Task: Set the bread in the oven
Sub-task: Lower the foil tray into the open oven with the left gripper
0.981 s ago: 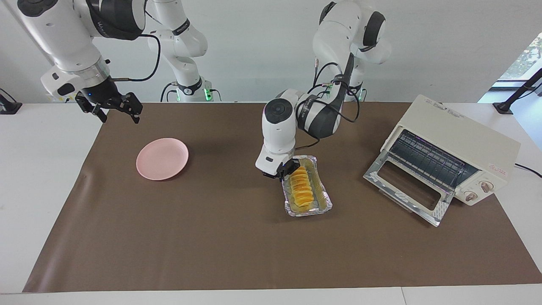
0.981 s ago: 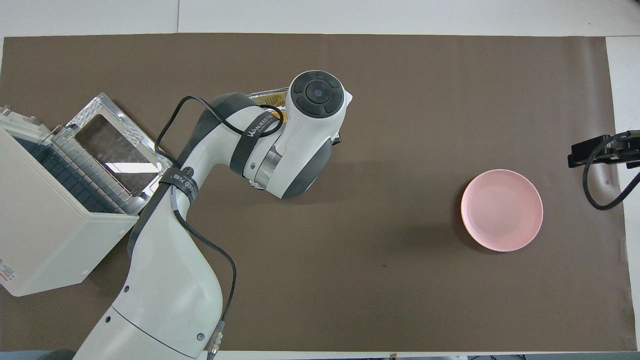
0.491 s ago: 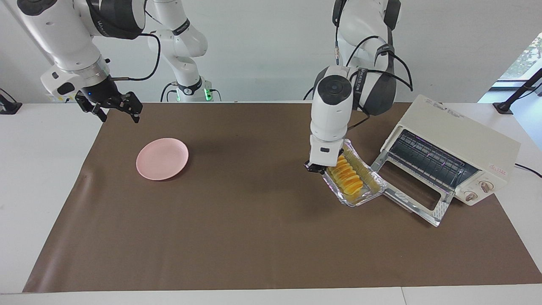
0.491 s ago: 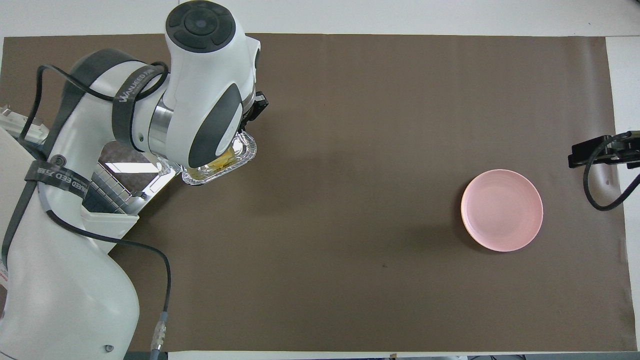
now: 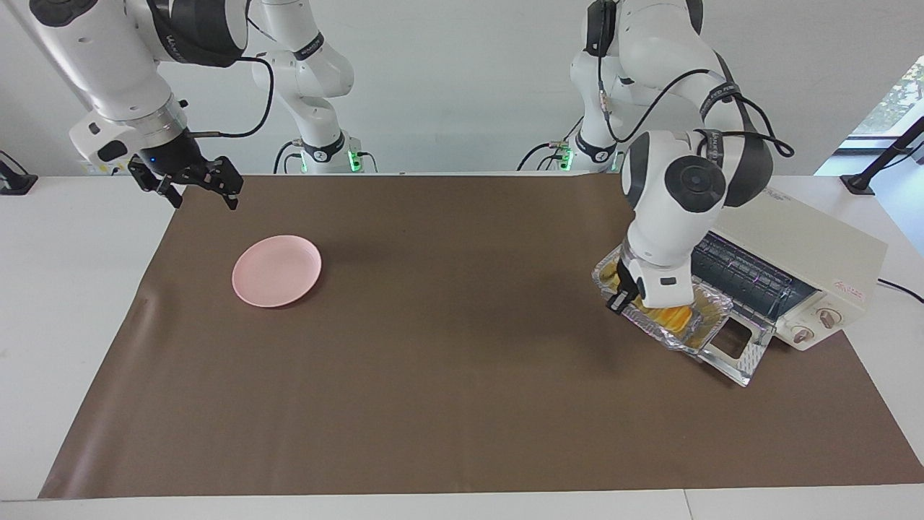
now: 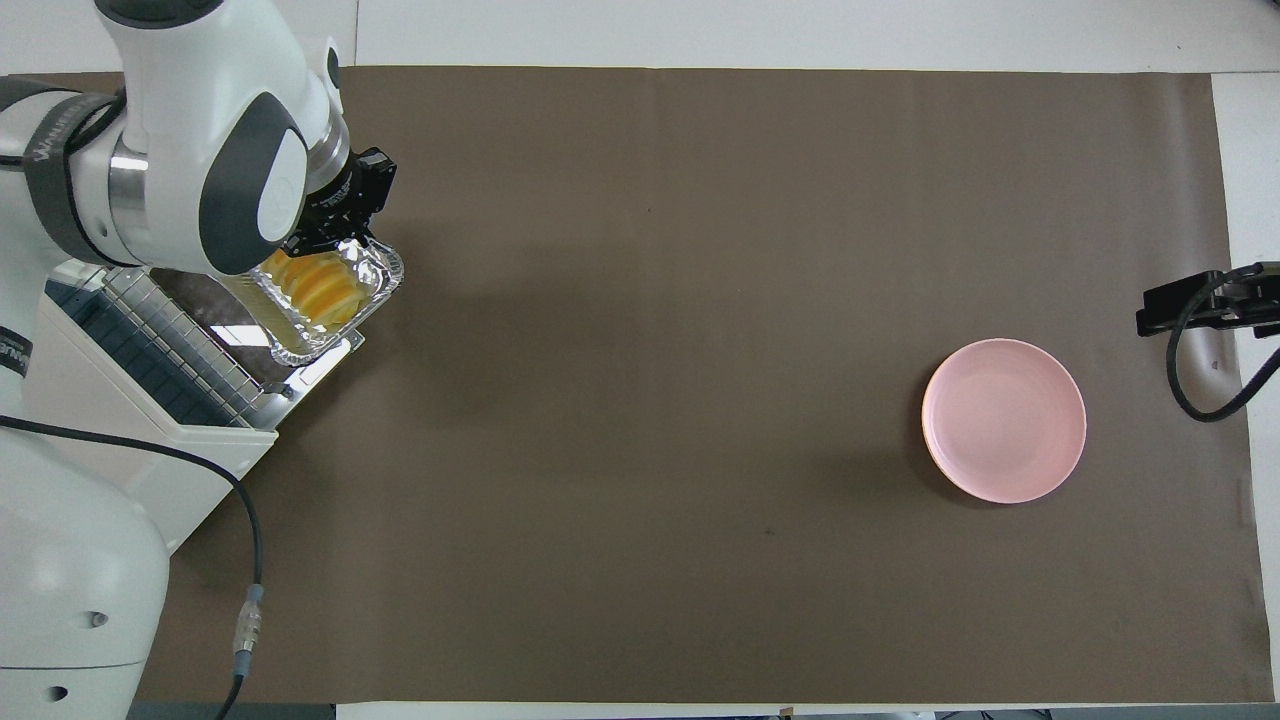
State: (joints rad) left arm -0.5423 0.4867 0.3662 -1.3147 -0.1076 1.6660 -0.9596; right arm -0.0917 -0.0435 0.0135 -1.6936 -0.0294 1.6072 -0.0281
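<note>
The right gripper (image 5: 186, 184) waits with its fingers spread, holding nothing, over the table edge at the right arm's end, just farther from the robots than the pink plate (image 5: 276, 270); the plate sits bare on the brown mat (image 5: 433, 375), well apart from the action.

At the left arm's end, the oven (image 5: 790, 249) stands with its door (image 5: 736, 347) dropped flat and the wire rack (image 6: 175, 335) showing in the mouth; the left gripper (image 5: 622, 296) is clenched on the rim of the foil tray (image 6: 385, 268); the tray carries the bread (image 6: 315, 285) and hangs over the open door, in front of the oven mouth, its end toward the oven reaching close to the rack; whether it touches the door I cannot tell.

The step in hand looks like the carry-in: the bread is at the threshold, not yet inside; the next move seems to call for a level slide of the tray onto the rack, kept clear of the door frame, with the grip let go only once the tray rests.
</note>
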